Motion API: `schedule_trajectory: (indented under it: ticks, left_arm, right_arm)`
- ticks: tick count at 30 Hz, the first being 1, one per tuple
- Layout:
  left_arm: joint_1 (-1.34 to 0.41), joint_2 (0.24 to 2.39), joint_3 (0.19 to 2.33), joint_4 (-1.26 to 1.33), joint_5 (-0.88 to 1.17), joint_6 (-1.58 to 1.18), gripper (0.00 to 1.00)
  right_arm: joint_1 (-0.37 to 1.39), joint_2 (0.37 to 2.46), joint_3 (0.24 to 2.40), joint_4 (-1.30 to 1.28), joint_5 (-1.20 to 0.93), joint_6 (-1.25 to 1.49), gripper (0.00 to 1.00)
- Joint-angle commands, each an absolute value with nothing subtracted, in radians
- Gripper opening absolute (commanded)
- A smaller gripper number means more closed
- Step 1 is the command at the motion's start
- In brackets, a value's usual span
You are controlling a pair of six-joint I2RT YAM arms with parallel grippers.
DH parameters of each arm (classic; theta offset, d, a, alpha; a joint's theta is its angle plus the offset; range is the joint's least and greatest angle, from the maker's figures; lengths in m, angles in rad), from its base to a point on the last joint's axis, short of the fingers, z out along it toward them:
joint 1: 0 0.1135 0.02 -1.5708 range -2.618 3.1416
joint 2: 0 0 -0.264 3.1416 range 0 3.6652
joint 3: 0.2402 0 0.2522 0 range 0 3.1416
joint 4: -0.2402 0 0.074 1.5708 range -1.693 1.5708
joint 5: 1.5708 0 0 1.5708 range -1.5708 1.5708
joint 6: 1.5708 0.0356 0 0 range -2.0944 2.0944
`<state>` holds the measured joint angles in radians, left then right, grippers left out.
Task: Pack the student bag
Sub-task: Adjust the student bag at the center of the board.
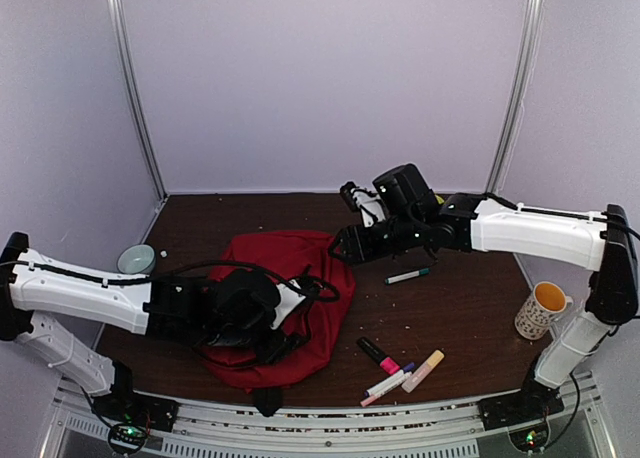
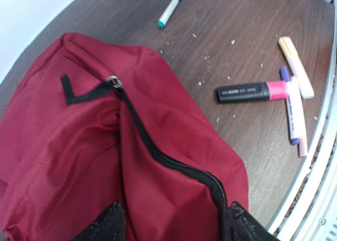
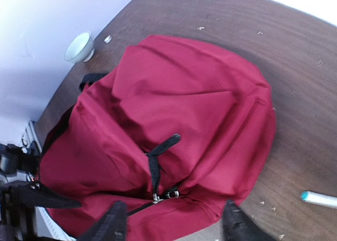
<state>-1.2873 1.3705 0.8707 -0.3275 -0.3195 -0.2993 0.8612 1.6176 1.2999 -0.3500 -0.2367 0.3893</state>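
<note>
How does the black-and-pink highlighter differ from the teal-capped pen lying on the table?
The black-and-pink highlighter is thick and dark-bodied; the teal-capped pen is slim and white. The highlighter lies beside other pens near the front edge; the teal-capped pen lies alone, farther back. Both lie flat on the table, outside the student bag.

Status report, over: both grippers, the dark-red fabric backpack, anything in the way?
Left gripper open, right gripper open, both over the dark-red fabric backpack. Visible zipper shut. Five marker pens on the table beside it, unpacked.
</note>
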Motion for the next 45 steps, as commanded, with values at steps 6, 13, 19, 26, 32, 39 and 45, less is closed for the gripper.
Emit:
schedule_trajectory:
  ticks: [6,13,19,26,32,39,45]
  left_arm:
    - [-1.287,1.349,0.864,-0.359,-0.364,-0.387,0.67]
    - [-1.286,1.429,0.852,-0.458,-0.389,-0.494,0.62]
    - [-1.287,1.448,0.804,-0.425,-0.366,-0.531,0.39]
    - [-1.290,1.466,0.754,-0.356,-0.306,-0.535,0.06]
    - [-1.293,1.458,0.740,-0.348,-0.309,-0.541,0.04]
    - [-1.296,1.442,0.727,-0.348,-0.315,-0.549,0.04]
    - [-1.297,1.436,0.727,-0.354,-0.319,-0.555,0.03]
  right_arm:
    - [0.782,1.558,1.247,-0.338,-0.119,0.382,0.95]
    - [0.738,1.738,1.393,-0.358,-0.156,0.425,1.00]
    - [0.715,1.928,1.518,-0.410,-0.198,0.491,0.97]
    - [0.719,2.025,1.530,-0.371,-0.342,0.556,0.71]
    - [0.727,2.057,1.507,-0.349,-0.383,0.566,0.44]
    - [0.733,2.066,1.492,-0.326,-0.405,0.570,0.22]
    - [0.735,2.058,1.474,-0.311,-0.415,0.571,0.02]
